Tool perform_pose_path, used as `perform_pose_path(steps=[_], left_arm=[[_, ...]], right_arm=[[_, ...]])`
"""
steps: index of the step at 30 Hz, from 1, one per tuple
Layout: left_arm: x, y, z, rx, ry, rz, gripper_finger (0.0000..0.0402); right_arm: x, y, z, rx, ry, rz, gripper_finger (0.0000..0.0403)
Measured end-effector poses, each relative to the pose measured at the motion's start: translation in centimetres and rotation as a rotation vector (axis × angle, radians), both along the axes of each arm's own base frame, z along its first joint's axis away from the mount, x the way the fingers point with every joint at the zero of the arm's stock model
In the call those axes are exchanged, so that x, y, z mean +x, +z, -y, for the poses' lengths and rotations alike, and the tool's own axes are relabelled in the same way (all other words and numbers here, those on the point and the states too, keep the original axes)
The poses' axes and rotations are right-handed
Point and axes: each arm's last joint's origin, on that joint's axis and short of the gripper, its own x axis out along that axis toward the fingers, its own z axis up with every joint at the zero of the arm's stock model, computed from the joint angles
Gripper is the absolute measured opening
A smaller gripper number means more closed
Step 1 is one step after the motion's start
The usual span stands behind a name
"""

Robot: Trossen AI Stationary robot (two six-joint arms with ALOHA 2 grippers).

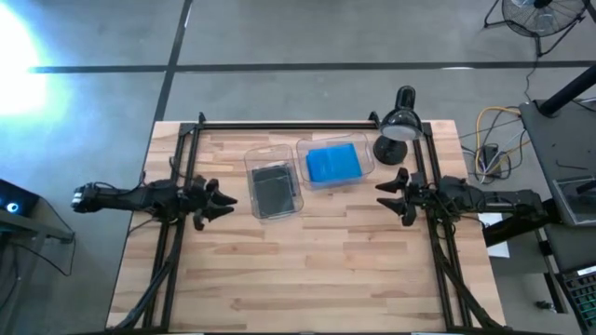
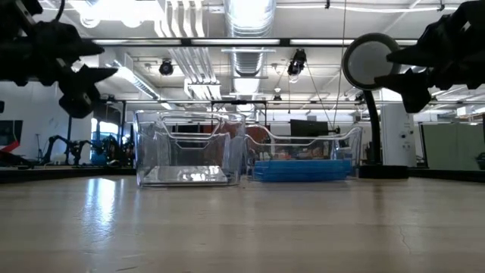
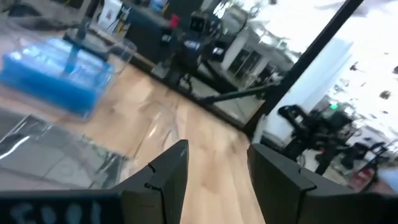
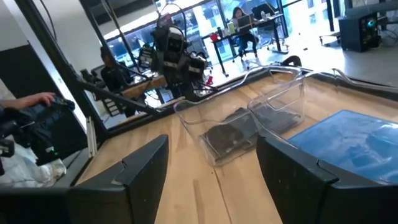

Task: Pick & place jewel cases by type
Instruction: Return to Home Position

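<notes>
In the high view the wooden table (image 1: 307,279) fills the middle of the frame, with two clear plastic bins side by side in its upper centre. The left bin (image 1: 270,152) holds the black cases (image 1: 275,191), lying flat on its floor. The right bin (image 1: 335,139), touching or just beside the first and set slightly higher in the frame, holds the blue cases (image 1: 332,164) in a flat stack. No case lies on the bare wood. The left gripper (image 1: 228,202) hangs at mid-left, just beside the left bin, its fingers spread and holding nothing. The right gripper (image 1: 382,194) hangs at mid-right, near the lower corner of the right bin, its fingers likewise spread and empty. A black desk lamp (image 1: 399,126) stands just above the right gripper, close to the right bin's outer corner. A black metal frame (image 1: 289,124) runs along the table's top edge and down both sides under the arms. Off the table, yellow cables (image 1: 494,126) lie at the right, and a fan (image 1: 535,14) shows in the upper right corner.
</notes>
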Motion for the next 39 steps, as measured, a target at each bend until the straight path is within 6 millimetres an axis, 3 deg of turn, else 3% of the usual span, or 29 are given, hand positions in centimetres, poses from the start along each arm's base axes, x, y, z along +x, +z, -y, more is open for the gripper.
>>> perform_pose_path(steps=[10,21,29,39], left_arm=[[-0.4,0.6,-0.1,0.005,0.027,0.111,0.0147],[-0.5,0.7,-1.2,0.351,0.350,0.076,0.0147],[-0.4,0.5,-1.6,0.543,0.238,0.059,0.0147],[-0.3,0.3,-1.6,0.497,0.230,0.039,0.0147]], right_arm=[[0.0,0.0,0.0,0.000,0.001,-0.004,0.0247],[0.0,0.0,0.0,0.000,0.000,-0.003,0.0240],[0.0,0.0,0.0,0.000,0.000,-0.003,0.0247],[0.0,0.0,0.0,0.000,0.000,-0.003,0.0241]])
